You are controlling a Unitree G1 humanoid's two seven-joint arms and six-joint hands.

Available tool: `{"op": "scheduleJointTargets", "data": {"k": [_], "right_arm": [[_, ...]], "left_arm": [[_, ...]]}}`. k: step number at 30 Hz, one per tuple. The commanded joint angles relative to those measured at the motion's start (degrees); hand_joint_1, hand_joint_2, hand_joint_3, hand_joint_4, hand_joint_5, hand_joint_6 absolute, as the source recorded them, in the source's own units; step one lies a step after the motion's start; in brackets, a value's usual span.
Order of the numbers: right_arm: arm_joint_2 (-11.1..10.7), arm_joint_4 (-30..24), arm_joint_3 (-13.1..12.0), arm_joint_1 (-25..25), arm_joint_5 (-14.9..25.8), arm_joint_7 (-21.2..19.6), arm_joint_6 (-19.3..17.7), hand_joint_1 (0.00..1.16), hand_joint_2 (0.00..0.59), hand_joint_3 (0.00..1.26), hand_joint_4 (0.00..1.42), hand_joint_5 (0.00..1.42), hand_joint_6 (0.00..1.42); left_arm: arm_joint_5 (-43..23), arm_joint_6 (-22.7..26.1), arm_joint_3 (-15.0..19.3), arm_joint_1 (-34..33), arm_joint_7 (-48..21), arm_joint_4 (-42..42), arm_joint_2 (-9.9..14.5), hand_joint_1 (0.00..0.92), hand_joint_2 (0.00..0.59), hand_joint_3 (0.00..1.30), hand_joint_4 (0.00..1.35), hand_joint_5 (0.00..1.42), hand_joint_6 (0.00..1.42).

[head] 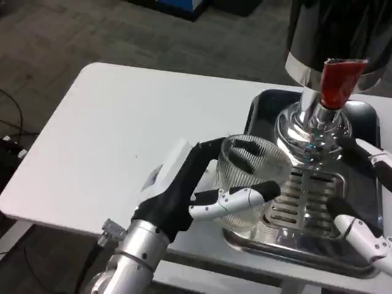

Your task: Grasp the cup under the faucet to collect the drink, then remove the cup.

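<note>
While the left hand (202, 190) grips the ribbed glass cup (252, 177) above the steel drip tray's (306, 245) near edge, white bench (116, 128) spreads beyond it over grey floor (92, 30). Right hand (364, 202), fingers apart and holding nothing, flanks the grille.

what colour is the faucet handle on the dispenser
Red, seen best in the head view, above the chrome spout.

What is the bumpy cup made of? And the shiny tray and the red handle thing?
The cup looks like clear ribbed glass, or maybe hard plastic: you see the left hand through its ridges. The tray looks like polished metal, since it reflects like a mirror. The red handle looks like smooth plastic, with a duller shine.
</note>
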Motion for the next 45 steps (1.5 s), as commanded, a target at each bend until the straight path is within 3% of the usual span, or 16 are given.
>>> {"op": "scheduleJointTargets", "data": {"k": [1, 16, 26, 45], "right_arm": [[0.0, 1.0, -0.6, 0.8, 1.3, -1.0, -0.6, 0.35, 0.398, 0.14, 0.16, 0.06, 0.03], [-0.6, 2.7, -0.8, 0.9, 3.2, -1.7, -1.1, 0.35, 0.399, 0.14, 0.17, 0.06, 0.03], [-1.4, 3.9, -1.8, 0.6, 4.7, -1.9, -1.7, 0.36, 0.411, 0.14, 0.17, 0.06, 0.03], [-1.2, 4.3, -1.8, 1.6, 5.7, -2.5, -2.8, 0.36, 0.416, 0.14, 0.17, 0.07, 0.03]], "left_arm": [[1.3, -2.2, -0.2, -1.9, 5.0, 2.8, -1.4, 0.266, 0.258, 0.55, 0.64, 0.47, 0.25], [8.9, -4.0, -4.6, -8.5, 15.4, 12.1, -3.4, 0.230, 0.274, 0.54, 0.61, 0.44, 0.23], [11.5, -3.4, -6.3, -9.6, 19.3, 12.9, -4.3, 0.209, 0.281, 0.49, 0.56, 0.41, 0.20], [8.3, 2.7, -8.6, -7.9, 12.0, 13.5, -6.1, 0.160, 0.275, 0.41, 0.45, 0.39, 0.17]]}}
